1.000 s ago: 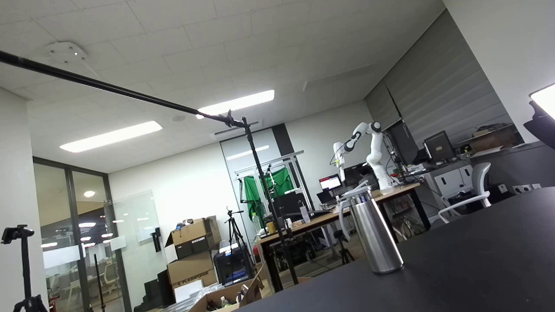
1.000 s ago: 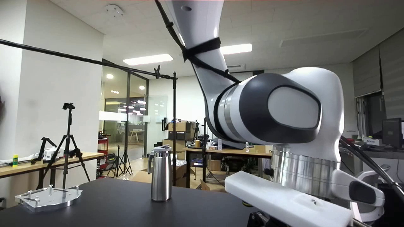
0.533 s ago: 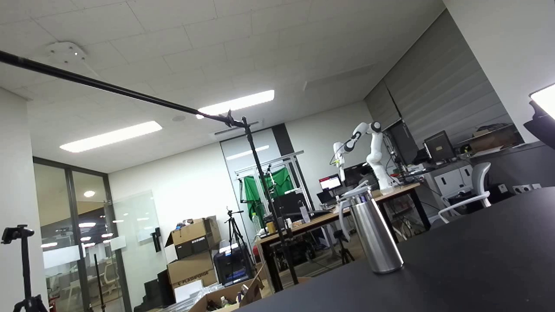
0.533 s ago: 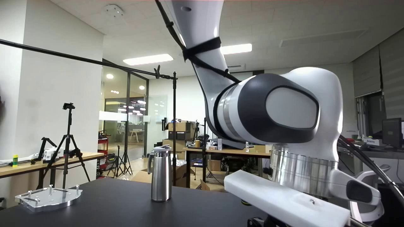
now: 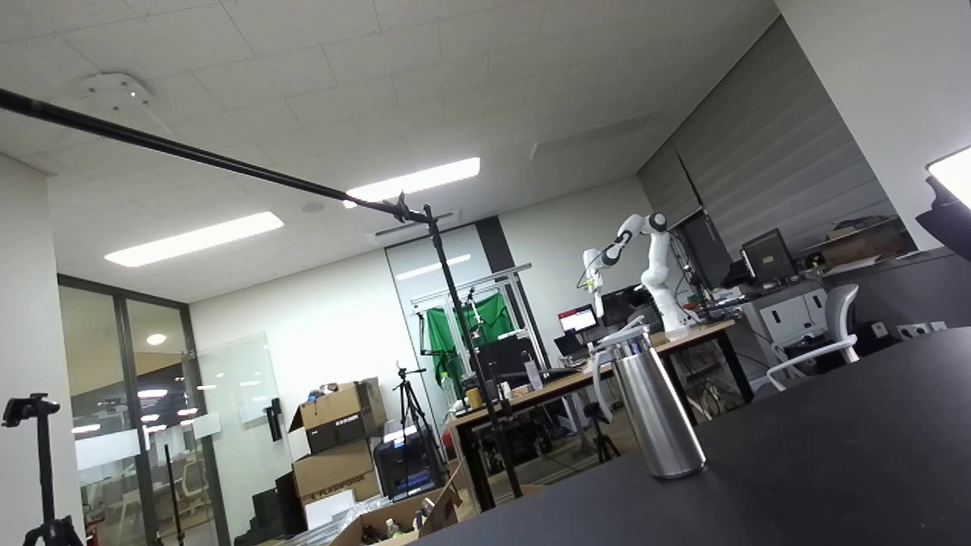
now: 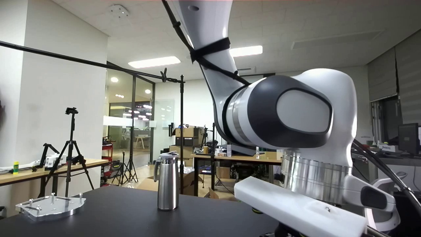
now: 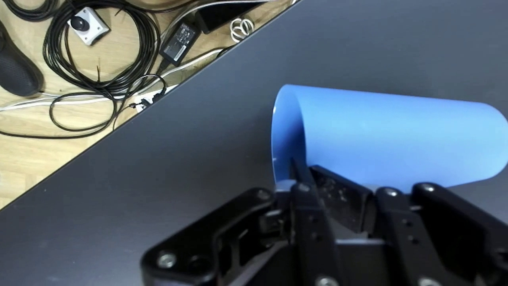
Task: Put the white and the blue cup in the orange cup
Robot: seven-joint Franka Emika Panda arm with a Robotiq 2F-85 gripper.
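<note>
The gripper [image 7: 304, 166] pinched the blue cup [image 7: 389, 137] by its rim, presumably to leave the base free for nesting.

A: so what can u actually read in there?
B: just 1 brand; FLASHFORGE [image 5: 338, 487] on a cardboard box [image 5: 334, 464] in an exterior view; wrist view's black power adapter [image 7: 179, 43] has a label too; print's too tiny to make out

On the dark grey table [image 7: 198, 147]: 1 plain blue cup [image 7: 397, 135], 1 grey-handled silver jug [image 6: 168, 186]; over the table, 1 black gripper [image 7: 305, 164].
</note>
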